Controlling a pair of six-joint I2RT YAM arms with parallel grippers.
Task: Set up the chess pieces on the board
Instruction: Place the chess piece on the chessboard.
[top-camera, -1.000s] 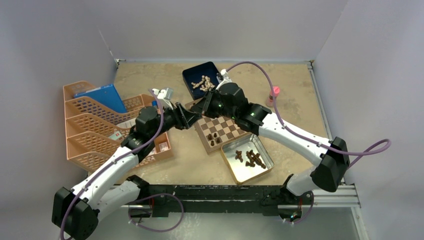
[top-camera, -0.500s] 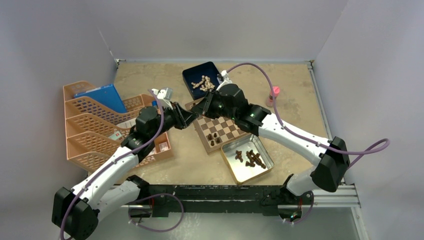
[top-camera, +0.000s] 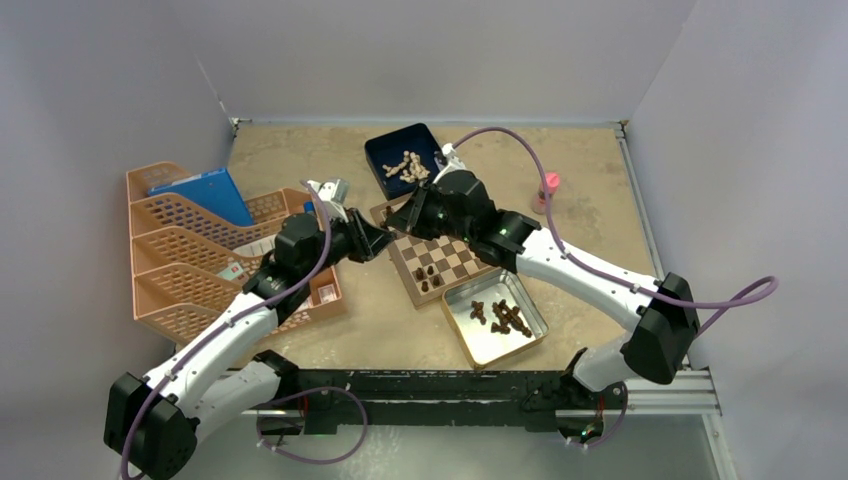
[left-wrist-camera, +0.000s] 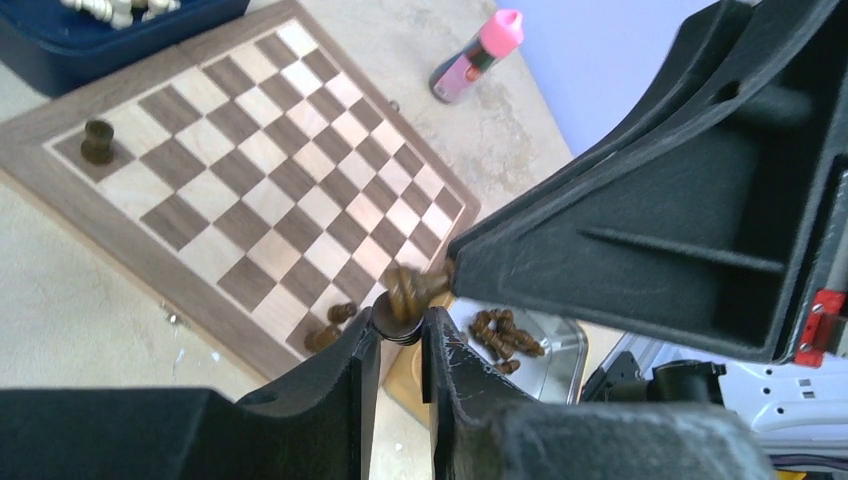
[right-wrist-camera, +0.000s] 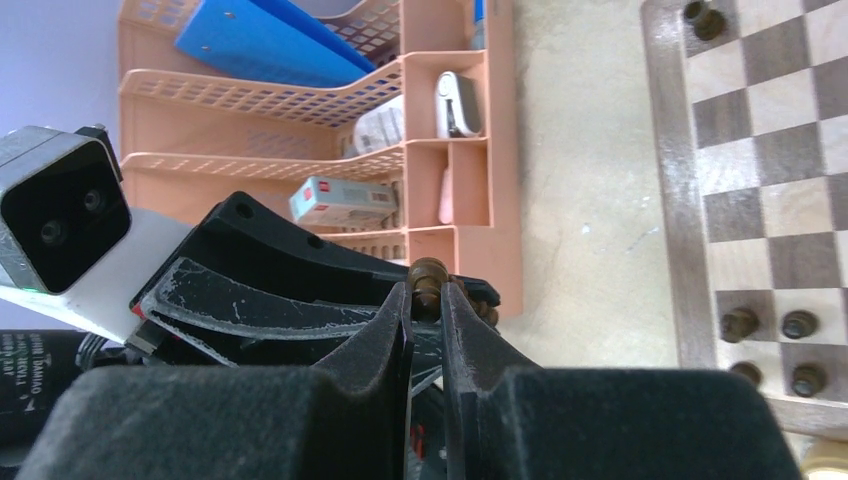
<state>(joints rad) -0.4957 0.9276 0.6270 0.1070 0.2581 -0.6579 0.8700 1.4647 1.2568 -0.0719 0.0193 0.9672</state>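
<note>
My left gripper (left-wrist-camera: 400, 322) and right gripper (right-wrist-camera: 428, 290) meet tip to tip above the table, just off the board's (top-camera: 462, 250) left corner. Both are shut on the same dark brown chess piece (left-wrist-camera: 408, 292): the left holds its round base, the right its upper part (right-wrist-camera: 429, 272). A few dark pieces (top-camera: 426, 277) stand at the board's near edge, and one (left-wrist-camera: 97, 140) stands on a far corner square. Several more dark pieces (top-camera: 505, 316) lie in the silver tin (top-camera: 478, 345).
A dark blue box (top-camera: 385, 155) with cream pieces sits behind the board. A pink-capped bottle (top-camera: 547, 190) stands to the right. Orange stacked trays (top-camera: 190, 265) with a blue folder fill the left side.
The right gripper has edged slightly left toward the left gripper. Otherwise both arms have stayed almost still, joined at the piece.
</note>
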